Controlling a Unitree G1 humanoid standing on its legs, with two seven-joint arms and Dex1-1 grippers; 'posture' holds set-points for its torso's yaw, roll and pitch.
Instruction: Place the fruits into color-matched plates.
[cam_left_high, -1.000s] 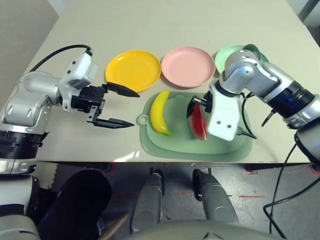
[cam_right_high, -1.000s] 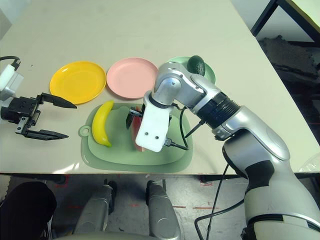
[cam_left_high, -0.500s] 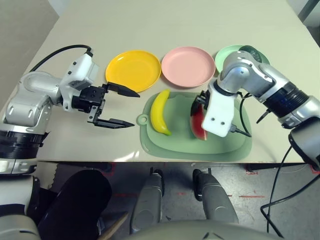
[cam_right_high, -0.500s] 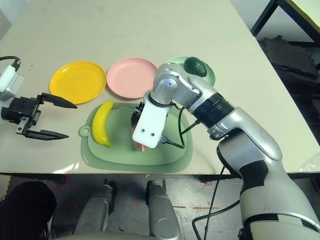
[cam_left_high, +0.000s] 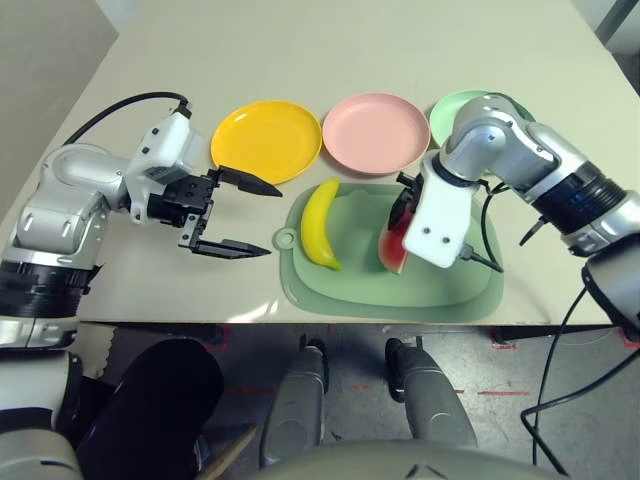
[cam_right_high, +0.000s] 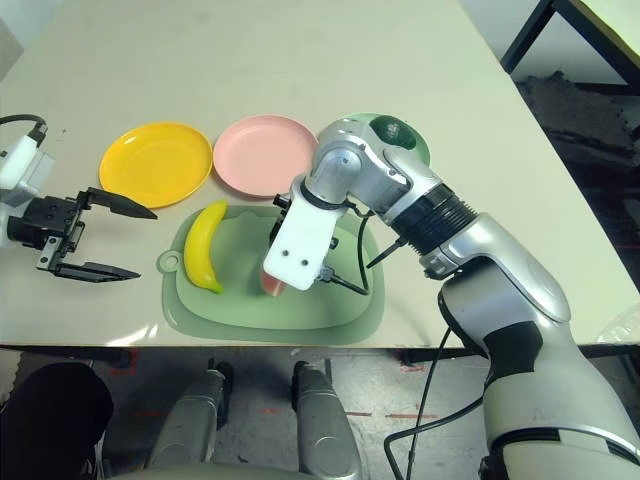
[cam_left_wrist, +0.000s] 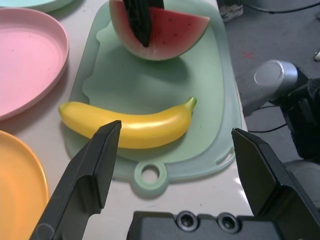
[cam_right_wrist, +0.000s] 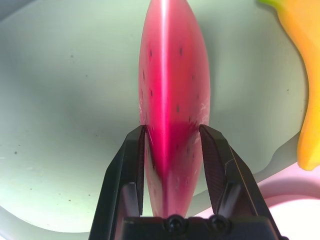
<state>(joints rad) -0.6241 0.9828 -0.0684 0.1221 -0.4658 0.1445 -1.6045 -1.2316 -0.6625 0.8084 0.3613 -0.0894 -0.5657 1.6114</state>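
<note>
My right gripper is shut on the red watermelon wedge, its two black fingers pressing the wedge's flat sides above the pale green cutting mat. On the mat's left part lies the yellow banana. My left gripper hangs open over the table left of the mat, pointing at the banana. Behind the mat stand the yellow plate, the pink plate and the mint green plate. My right arm partly hides the green plate, and the dark avocado lies on it.
The mat has a small ring handle on its left side, near the left gripper's lower finger. A black cable runs from the right wrist over the mat's right part. The table's front edge runs just below the mat.
My right gripper has shut on the watermelon wedge and tipped it slightly toward the mat's front. The left arm has hardly moved.
</note>
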